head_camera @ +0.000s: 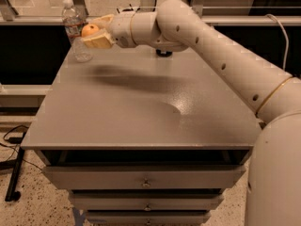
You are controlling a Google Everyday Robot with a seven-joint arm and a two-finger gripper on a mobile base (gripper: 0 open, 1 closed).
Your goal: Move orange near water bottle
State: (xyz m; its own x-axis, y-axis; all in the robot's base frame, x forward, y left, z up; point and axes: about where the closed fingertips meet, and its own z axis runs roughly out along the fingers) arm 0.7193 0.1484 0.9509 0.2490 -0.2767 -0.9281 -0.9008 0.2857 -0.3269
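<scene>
As I see the fruit from my console: the small round orange fruit (89,30) has smooth matte skin, evenly orange with a paler lit patch on top. Only its upper left part shows; the rest is hidden by the fingers.
Orange position: it is held in the air above the far left corner of the worktop, not resting on it. It sits just beside the bottle, to the bottle's right in my view, level with the label. I cannot tell whether the two touch.
Gripper: the cream two-finger gripper (96,31) hangs over that same far left corner, pointing left toward the bottle.
Fingers: the two tan fingers (99,41) are clamped on the orange, one on its near side and one on its far side, parted only as wide as the fruit itself.
Water bottle: a tall clear plastic bottle (73,28) with a white cap, ribbed body and red-and-white label stands upright on the far left corner.
Worktop: the flat grey worktop (141,117) carries the bottle, and a dark shadow lies across it under the arm.
Arm: the thick cream robot arm (211,55) reaches from the right foreground across to the far left.
Drawers: grey drawer fronts (146,178) with small knobs sit below the worktop's front edge.
</scene>
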